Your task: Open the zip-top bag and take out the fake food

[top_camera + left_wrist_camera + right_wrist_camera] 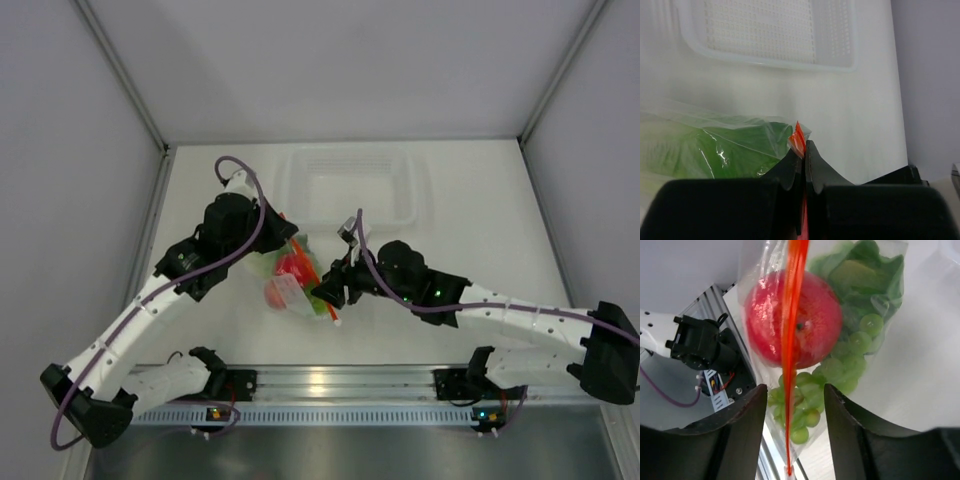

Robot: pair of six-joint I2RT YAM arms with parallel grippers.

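While the left gripper point(804, 150) pinches the orange strip point(799, 139) of the bag point(740, 135), the right gripper point(795, 391) stands open astride that strip. A red fruit point(820, 320), lettuce point(860, 270) and grapes point(850, 357) lie inside

Clear bag point(285, 287) w/ orange-red zip point(790, 340), red fruit point(817, 325), green grapes point(850, 360).

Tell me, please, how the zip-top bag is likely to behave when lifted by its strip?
The zip-top bag will probably be floppy: its thin film is creased, and the left hand pinches only the zip strip. It may swing bottom-heavy, as the red fruit and grapes sit inside. The glossy film looks slippery.
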